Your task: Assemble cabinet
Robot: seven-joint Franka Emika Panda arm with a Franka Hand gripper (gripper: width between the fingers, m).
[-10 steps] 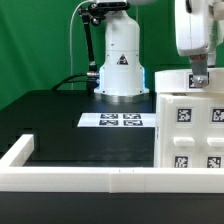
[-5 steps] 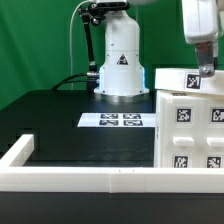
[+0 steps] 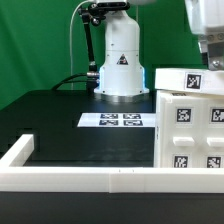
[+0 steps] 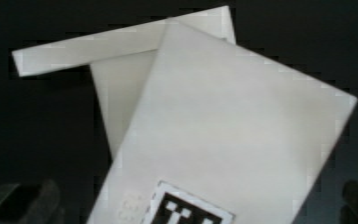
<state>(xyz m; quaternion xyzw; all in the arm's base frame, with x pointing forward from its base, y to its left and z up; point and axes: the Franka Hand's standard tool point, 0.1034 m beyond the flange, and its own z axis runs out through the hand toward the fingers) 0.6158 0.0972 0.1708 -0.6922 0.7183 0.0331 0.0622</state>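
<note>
Cabinet (image 3: 190, 125) sits at the exterior view's right edge, standing on the black table (image 3: 70, 125), cut off by the frame. White box, black-and-white tag markers on its front face and one on the top panel. Gripper (image 3: 213, 60) hangs just above the cabinet's top at the far right; only part of it is in frame, so cannot tell whether the fingers are apart or together, and it doesn't look to be holding anything. Marker board (image 3: 112, 121) lies flat on the table, just beside the cabinet, in front of the robot base (image 3: 121, 60). Long white rail (image 3: 90, 179) runs along the near table edge, turning a corner at the exterior view's left.

Wrist view: cabinet (image 4: 229, 130) fills most of the picture, white panels meeting at an angle against dark background. One tag marker (image 4: 188, 208) partly visible. Blurry dark shapes at the corners, maybe the fingers, too unclear to read.
</note>
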